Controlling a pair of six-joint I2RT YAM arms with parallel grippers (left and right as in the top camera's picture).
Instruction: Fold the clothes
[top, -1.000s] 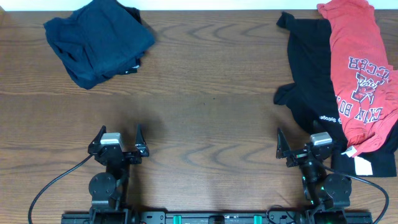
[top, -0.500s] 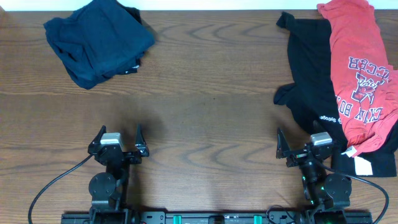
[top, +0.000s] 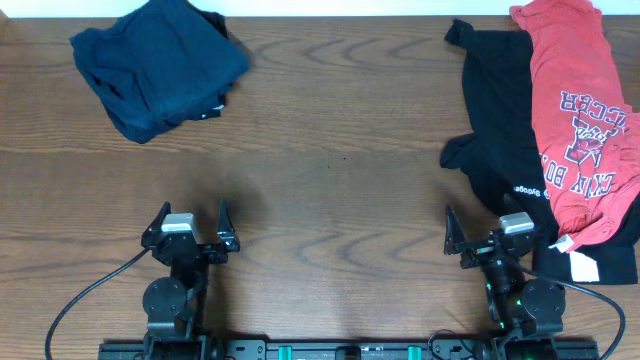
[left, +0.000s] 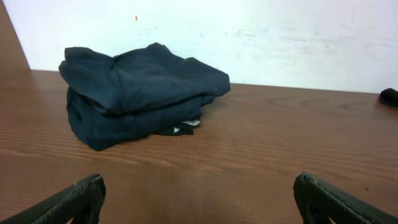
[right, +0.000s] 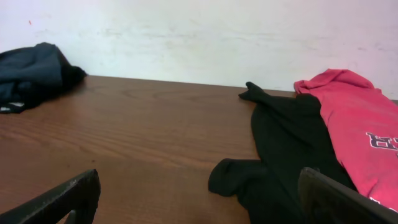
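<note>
The clothes lie in two places. A red-orange T-shirt (top: 580, 110) with block lettering lies crumpled at the far right, overlapping a spread black T-shirt (top: 495, 120). A folded navy blue pile (top: 155, 65) sits at the far left. My left gripper (top: 192, 214) rests near the front edge, open and empty, facing the navy pile (left: 137, 93). My right gripper (top: 487, 225) is open too, with nothing between its fingers. It sits just in front of the black shirt (right: 286, 143), whose sleeve lies ahead of it, with the red-orange shirt (right: 354, 124) beyond to the right.
The wooden table (top: 340, 150) stretches bare between the two heaps. A white wall (right: 205, 31) rises behind the far edge. Black cables (top: 80, 300) loop beside the arm bases at the front edge. A white label (top: 582, 265) shows on black cloth near the right arm.
</note>
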